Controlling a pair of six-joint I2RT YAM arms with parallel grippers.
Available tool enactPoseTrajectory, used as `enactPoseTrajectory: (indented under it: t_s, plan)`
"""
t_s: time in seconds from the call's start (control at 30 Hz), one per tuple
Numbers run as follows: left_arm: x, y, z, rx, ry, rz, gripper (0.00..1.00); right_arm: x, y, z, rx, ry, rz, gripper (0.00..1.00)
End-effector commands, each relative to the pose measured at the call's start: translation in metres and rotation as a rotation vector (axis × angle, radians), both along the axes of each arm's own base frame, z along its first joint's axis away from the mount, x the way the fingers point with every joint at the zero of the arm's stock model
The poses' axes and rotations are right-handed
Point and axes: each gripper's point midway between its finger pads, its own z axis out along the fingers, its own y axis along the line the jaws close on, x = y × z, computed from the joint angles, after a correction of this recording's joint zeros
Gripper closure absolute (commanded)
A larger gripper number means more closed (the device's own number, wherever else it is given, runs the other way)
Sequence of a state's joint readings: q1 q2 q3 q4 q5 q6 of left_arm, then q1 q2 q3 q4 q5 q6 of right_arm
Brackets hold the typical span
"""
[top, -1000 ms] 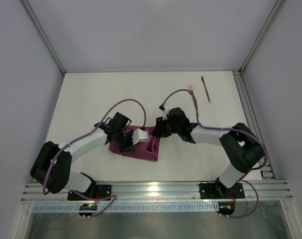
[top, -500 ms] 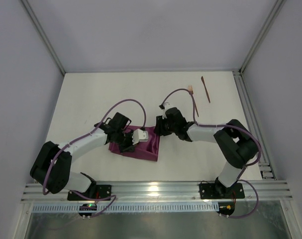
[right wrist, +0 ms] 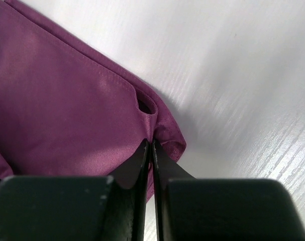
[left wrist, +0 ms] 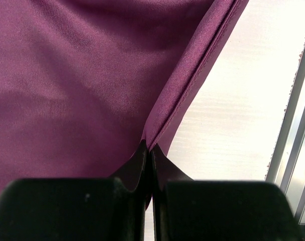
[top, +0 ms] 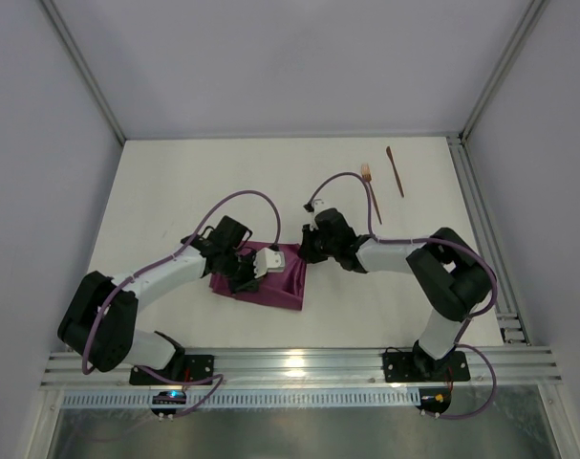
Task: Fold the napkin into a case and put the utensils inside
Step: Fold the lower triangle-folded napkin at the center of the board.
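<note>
Left pincer [left wrist: 149, 149] is clamped tight on the folded edge of the napkin [left wrist: 67, 75]; right pincer [right wrist: 151, 146] is nipped shut on its hemmed corner. The cloth is soft, light and limp, so it'll sag and slip. Grip at hems/corners w/ both layers caught. It lies part-folded on the surface [top: 175, 191]. Beyond the napkin, well apart, lie the fork [top: 370, 185] and knife [top: 396, 172] — thin, stiff, prob. slippery. Open room on the napkin's far side; the rail [top: 299, 361] is nearer.

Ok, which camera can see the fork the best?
The top camera. It is the only one showing the fork, lying far back on the table beside the knife. Both wrist cameras show none of it, just purple cloth pinched in their fingers.
</note>
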State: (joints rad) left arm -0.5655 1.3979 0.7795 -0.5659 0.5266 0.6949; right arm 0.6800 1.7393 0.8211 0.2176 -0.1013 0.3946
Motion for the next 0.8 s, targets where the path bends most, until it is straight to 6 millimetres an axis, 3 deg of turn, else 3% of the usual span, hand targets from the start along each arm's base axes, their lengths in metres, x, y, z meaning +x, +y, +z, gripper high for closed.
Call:
enactPoseTrajectory:
  t_s: [0.0, 0.17, 0.37, 0.77]
  plan:
    - [0.001, -0.008, 0.009, -0.035, 0.003, -0.007, 1.0, 0.01, 0.007, 0.022, 0.033, -0.071, -0.007, 0.92]
    - [0.007, -0.009, 0.014, -0.04, 0.0, 0.02, 1.0, -0.002, -0.001, 0.032, 0.039, -0.092, 0.019, 0.93]
    - [0.022, -0.003, 0.015, -0.046, 0.046, 0.095, 1.0, -0.019, 0.003, 0.024, 0.066, -0.07, 0.099, 0.93]
    - [0.042, -0.001, 0.008, -0.017, 0.054, 0.137, 1.0, -0.027, 0.002, 0.021, 0.104, -0.079, 0.15, 0.94]
